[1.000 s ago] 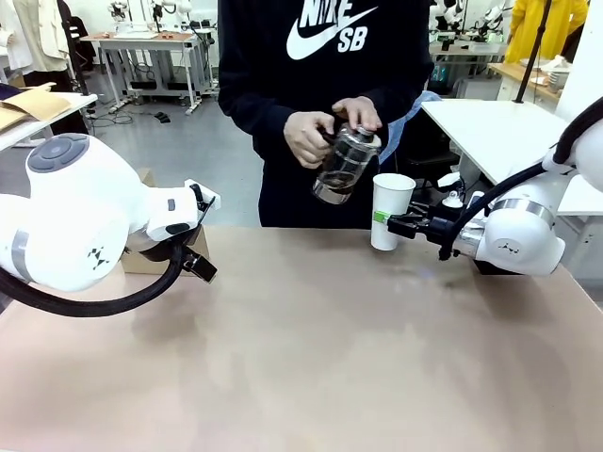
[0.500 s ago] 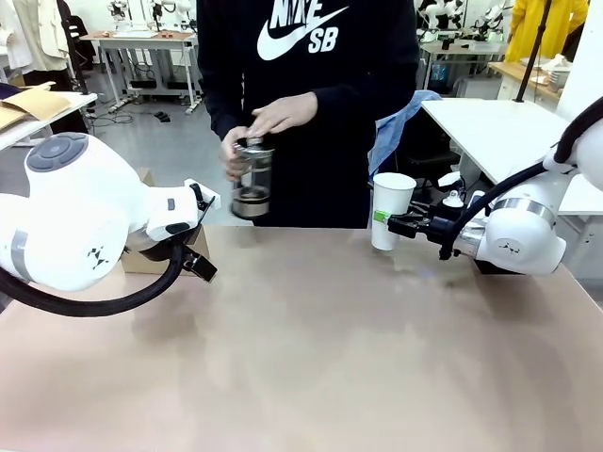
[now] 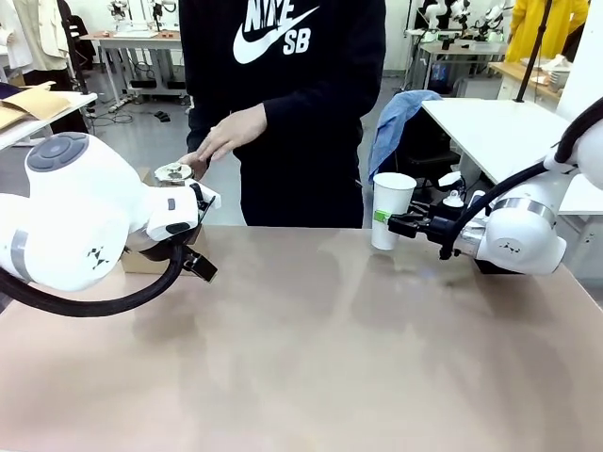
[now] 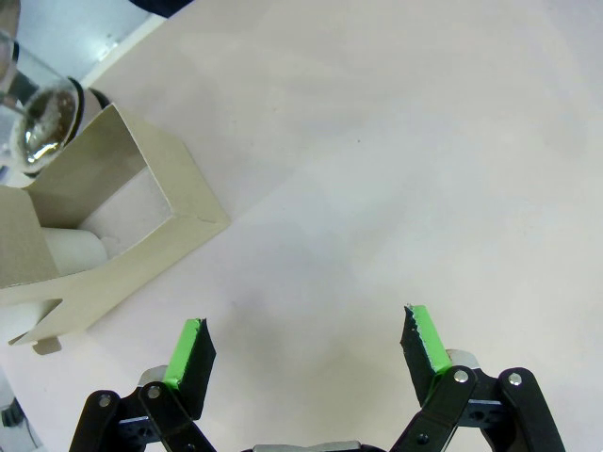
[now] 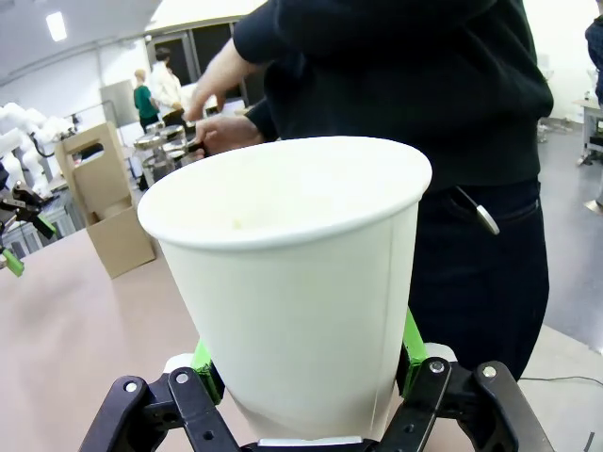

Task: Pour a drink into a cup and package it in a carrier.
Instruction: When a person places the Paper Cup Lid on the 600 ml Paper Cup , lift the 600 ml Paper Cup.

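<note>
A tan table is faced from its far side by a person in a dark sweatshirt. At the near left, the left gripper is held spread wide and empty above bare tabletop, apparently kept clear of the person's work. Just beyond it the cardboard carrier is placed, ready for loading. At the far right, a white paper cup is clamped upright by the right gripper, seemingly so nothing spills. The drink's glass carafe is covered by the person's hand at the far left, beside the carrier. Whether the cup is filled cannot be told.
</note>
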`<state>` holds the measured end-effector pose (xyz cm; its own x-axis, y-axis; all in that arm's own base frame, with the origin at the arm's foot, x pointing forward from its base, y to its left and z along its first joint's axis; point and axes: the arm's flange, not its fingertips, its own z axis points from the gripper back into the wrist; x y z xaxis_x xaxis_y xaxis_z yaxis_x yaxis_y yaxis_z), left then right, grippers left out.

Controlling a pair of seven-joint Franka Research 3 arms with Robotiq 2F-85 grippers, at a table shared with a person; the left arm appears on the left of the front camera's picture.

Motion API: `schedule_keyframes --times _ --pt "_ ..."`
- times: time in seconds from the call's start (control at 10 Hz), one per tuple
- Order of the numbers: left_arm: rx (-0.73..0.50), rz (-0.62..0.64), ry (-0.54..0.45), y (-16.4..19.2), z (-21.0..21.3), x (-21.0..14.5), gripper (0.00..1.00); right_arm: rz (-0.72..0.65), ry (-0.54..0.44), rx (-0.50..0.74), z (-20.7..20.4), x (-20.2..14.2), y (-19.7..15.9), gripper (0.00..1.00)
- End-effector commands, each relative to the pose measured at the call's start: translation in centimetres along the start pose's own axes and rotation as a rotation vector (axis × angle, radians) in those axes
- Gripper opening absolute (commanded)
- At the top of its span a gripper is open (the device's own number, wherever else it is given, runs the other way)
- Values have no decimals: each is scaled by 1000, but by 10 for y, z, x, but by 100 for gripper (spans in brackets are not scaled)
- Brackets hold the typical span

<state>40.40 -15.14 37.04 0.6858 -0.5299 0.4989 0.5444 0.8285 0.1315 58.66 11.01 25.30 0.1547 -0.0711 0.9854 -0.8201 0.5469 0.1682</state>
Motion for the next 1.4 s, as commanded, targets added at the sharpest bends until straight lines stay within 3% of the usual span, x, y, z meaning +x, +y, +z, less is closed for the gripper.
schedule_keyframes --times 0.0,1.3 --pt "-1 0 0 0 0 0 100 -7 -4 -1 -2 2 2 80" --pt "-1 0 0 0 0 0 100 -7 -4 -1 -2 2 2 80"
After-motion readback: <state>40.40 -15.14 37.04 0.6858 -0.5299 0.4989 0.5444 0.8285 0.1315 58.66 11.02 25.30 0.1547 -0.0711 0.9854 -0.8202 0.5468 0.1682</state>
